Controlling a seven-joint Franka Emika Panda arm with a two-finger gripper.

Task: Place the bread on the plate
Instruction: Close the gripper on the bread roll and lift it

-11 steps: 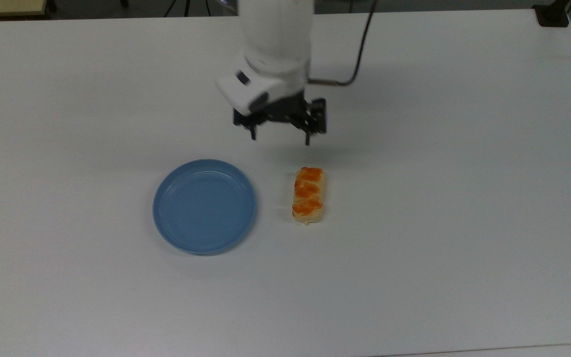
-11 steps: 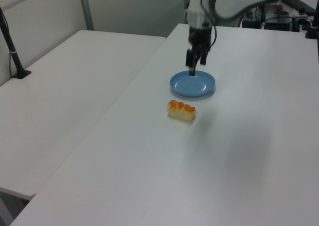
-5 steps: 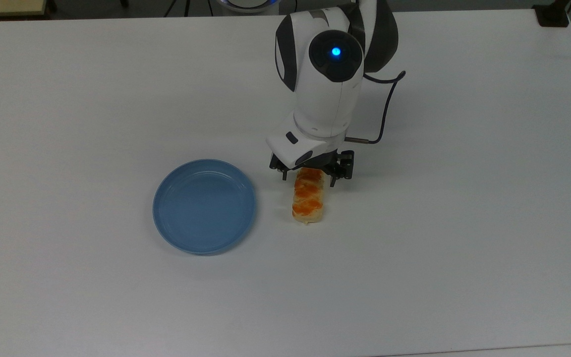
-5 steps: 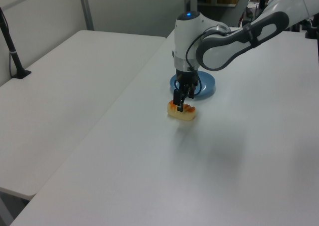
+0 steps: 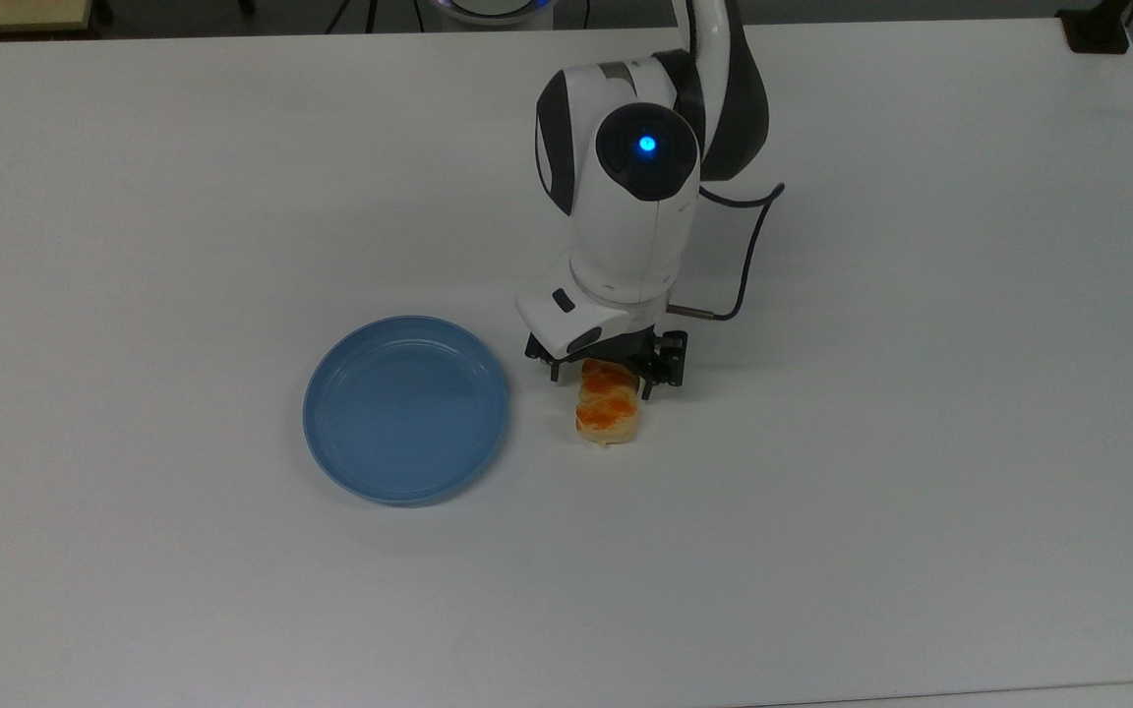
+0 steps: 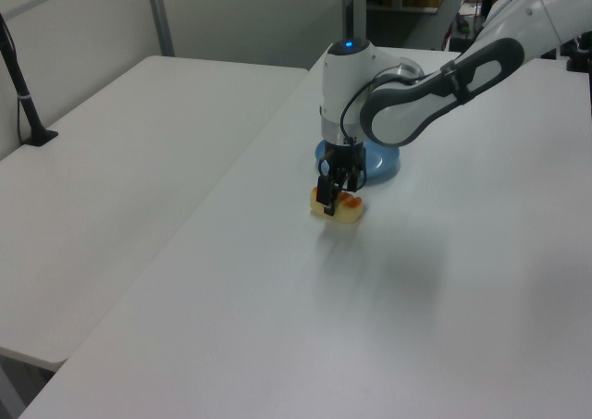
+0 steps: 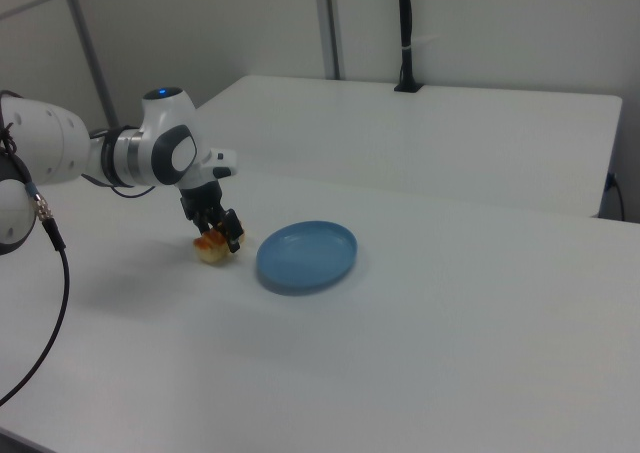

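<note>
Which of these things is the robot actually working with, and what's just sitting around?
Part of the job:
bread
plate
gripper, straddling the bread

Just there:
white table
black post on the neighbouring table
arm's black cable

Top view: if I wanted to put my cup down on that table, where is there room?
Most of the white table is bare: left of the plate, right of the bread, and along the near edge. It is crowded just where the gripper straddles the bread beside the plate.
</note>
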